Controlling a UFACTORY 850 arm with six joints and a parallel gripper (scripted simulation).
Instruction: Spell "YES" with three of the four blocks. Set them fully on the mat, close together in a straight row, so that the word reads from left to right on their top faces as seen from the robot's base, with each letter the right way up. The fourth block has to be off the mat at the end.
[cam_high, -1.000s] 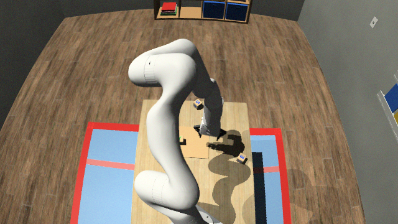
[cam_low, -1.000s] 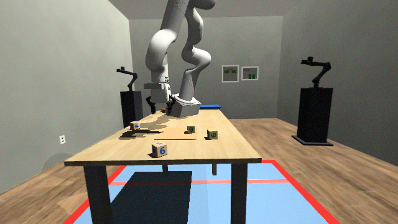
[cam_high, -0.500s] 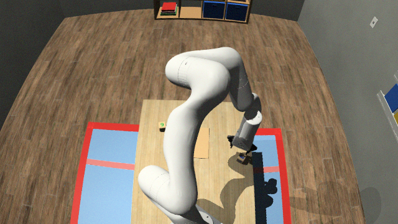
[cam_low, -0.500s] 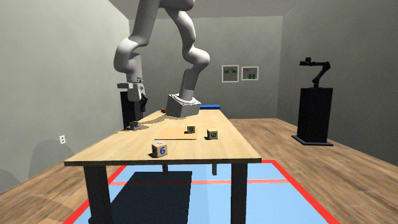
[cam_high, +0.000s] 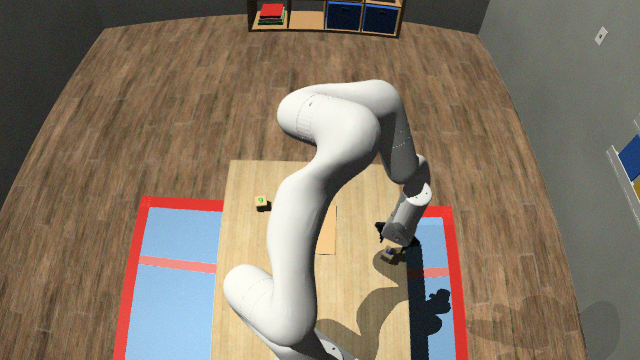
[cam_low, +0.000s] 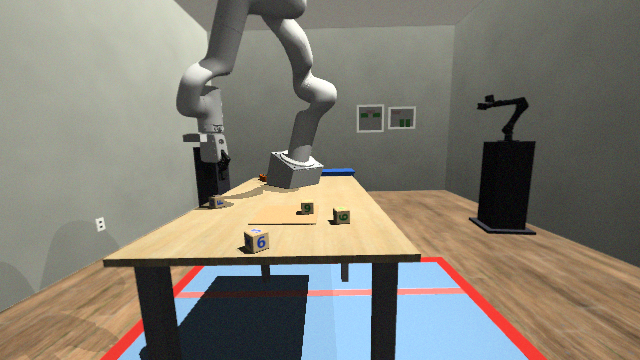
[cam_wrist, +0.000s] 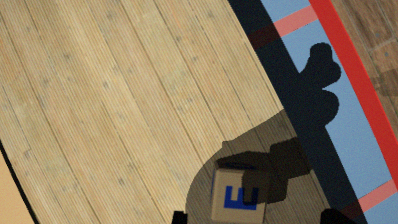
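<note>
A block with a blue E (cam_high: 389, 255) (cam_low: 216, 201) (cam_wrist: 237, 196) on top lies on the wooden table (cam_high: 240, 245) (cam_low: 210, 240) near its edge, off the tan mat (cam_high: 327, 235) (cam_low: 280, 216) (cam_wrist: 6, 205). My gripper (cam_high: 393, 246) (cam_low: 220, 181) (cam_wrist: 256, 220) is open and empty, hanging just above the E block with a finger on either side. A block with green marks (cam_low: 307, 207) stands on the mat; the arm hides it in the overhead view. A green 9 block (cam_high: 260, 201) (cam_low: 341, 215) lies off the mat. A block with a blue 6 (cam_low: 256, 240) on its side lies near the far table end.
The table edge runs close beside the E block, with a blue rug with a red border (cam_high: 170, 250) (cam_wrist: 350, 115) on the floor below. The robot base (cam_low: 295, 170) stands at one table end. Black pedestals (cam_low: 505, 185) stand off the table.
</note>
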